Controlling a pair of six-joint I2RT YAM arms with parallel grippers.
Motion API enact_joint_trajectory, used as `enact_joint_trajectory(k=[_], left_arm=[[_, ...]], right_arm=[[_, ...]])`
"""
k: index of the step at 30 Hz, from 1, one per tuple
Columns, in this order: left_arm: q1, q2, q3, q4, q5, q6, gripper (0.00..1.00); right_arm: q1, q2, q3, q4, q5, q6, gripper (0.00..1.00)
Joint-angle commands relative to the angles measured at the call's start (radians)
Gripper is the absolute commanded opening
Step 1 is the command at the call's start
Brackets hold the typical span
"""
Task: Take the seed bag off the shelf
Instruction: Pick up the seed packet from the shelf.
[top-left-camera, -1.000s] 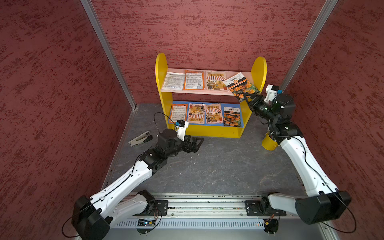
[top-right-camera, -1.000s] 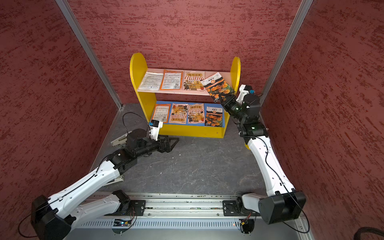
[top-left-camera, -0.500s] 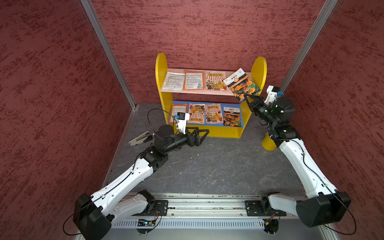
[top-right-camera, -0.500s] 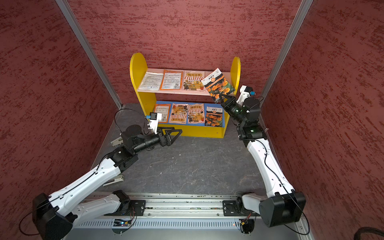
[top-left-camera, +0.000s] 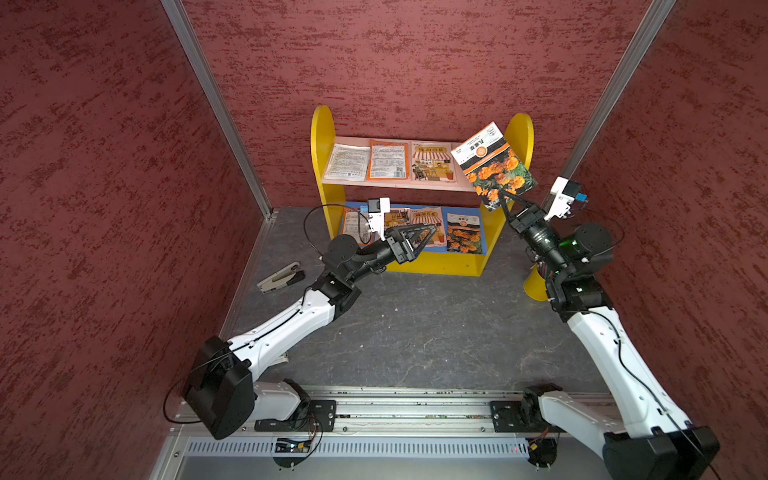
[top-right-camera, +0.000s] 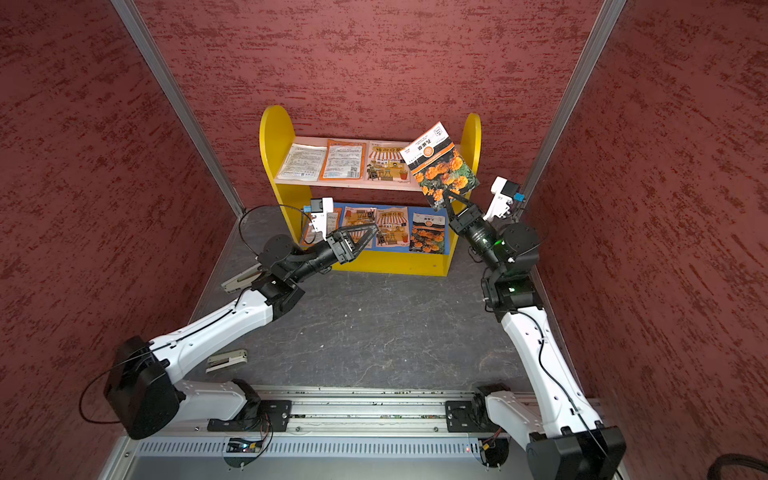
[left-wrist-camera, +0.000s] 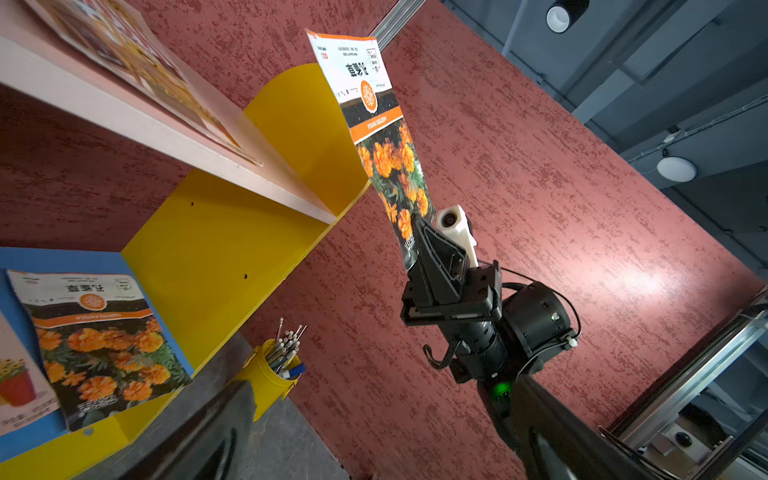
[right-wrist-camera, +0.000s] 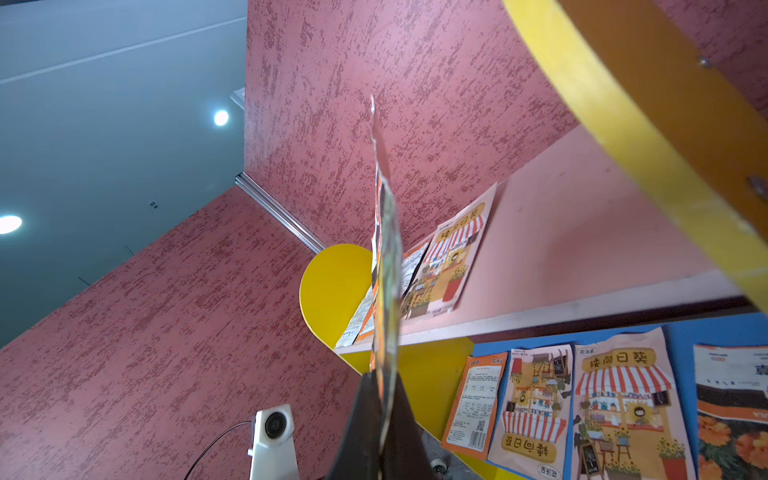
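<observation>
Right gripper (top-left-camera: 501, 198) is clamped hard on the bottom corner of the marigold bag (top-left-camera: 493, 164). Left gripper (top-left-camera: 427, 237) has jaws spread full width with nothing in them, sitting in front of the blue board (left-wrist-camera: 62, 257). The bag is in the air, tilted, at the 3 o'clock end of the shelf (top-left-camera: 321, 137), in front of the right side panel (left-wrist-camera: 299, 124). In the left wrist view it looks clear of the pink board (left-wrist-camera: 166, 139). Step in hand looks like the pull-away. I'd draw it straight out toward 6 o'clock before lowering, so the top corner doesn't catch the panel or drag the neighbour bag (top-left-camera: 432, 162). It's a corner grip on a floppy bag, so go slow with no wrist flicks, since it may swing or slip. Mind the cup (top-left-camera: 534, 287) at 4 o'clock of the shelf on the way down. Bite depth is hidden: the jaws cover the corner, and the right wrist view sees the bag edge-on. The bag-to-panel gap is hard to judge in any view. In a top view the cup is mostly behind the right arm. Left fingers are just a dark blur in their own wrist view.
</observation>
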Motion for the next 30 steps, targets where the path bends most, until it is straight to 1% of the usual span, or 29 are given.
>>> enact_joint_trajectory(k=[1,4,10,18,24,27,30], left_arm=[[-0.025,0.045,0.072,0.137,-0.02,-0.031,0.99],[-0.037,0.094,0.115,0.163,-0.044,-0.032,0.97],[-0.045,0.19,0.181,0.232,-0.063,-0.078,0.92],[-0.049,0.249,0.246,0.249,-0.066,-0.104,0.87],[-0.05,0.263,0.272,0.262,-0.054,-0.118,0.74],[-0.048,0.267,0.279,0.263,-0.05,-0.124,0.59],[-0.048,0.272,0.286,0.263,-0.043,-0.13,0.46]], right_arm=[[0.03,-0.025,-0.024,0.076,-0.022,-0.002,0.0],[0.064,-0.045,-0.042,0.078,-0.011,-0.015,0.0],[0.126,-0.066,-0.053,0.058,0.009,-0.051,0.0],[0.177,-0.077,-0.071,0.053,0.026,-0.071,0.0],[0.2,-0.08,-0.08,0.045,0.029,-0.08,0.0],[0.208,-0.076,-0.084,0.047,0.032,-0.083,0.0],[0.215,-0.073,-0.086,0.05,0.035,-0.089,0.0]])
